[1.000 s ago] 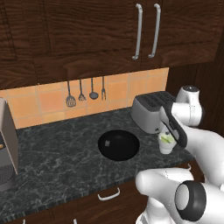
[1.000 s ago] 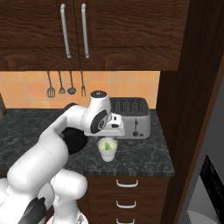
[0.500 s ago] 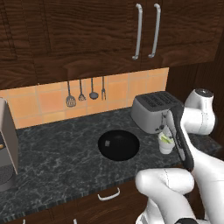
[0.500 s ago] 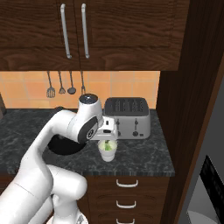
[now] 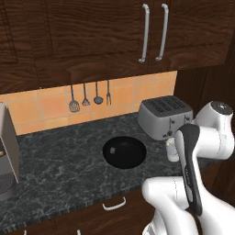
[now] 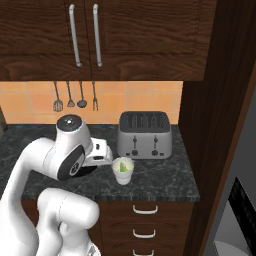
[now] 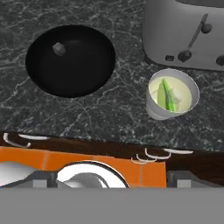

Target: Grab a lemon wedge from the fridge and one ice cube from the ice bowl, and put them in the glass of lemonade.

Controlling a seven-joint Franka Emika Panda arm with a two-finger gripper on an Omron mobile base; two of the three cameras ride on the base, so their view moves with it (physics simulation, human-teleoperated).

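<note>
Glass of lemonade (image 5: 173,151) half behind the arm; toaster (image 7: 188,33) cut by frame edge

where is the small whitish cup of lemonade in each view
Left base view: the small whitish tapered cup of lemonade sits right of centre, partly hidden behind the white arm.
Right base view: centre, at the counter's front, a green wedge inside.
Hand view: right of centre, wedge inside.
Shared landmark: the silver four-slot toaster stands just behind the cup.
</note>
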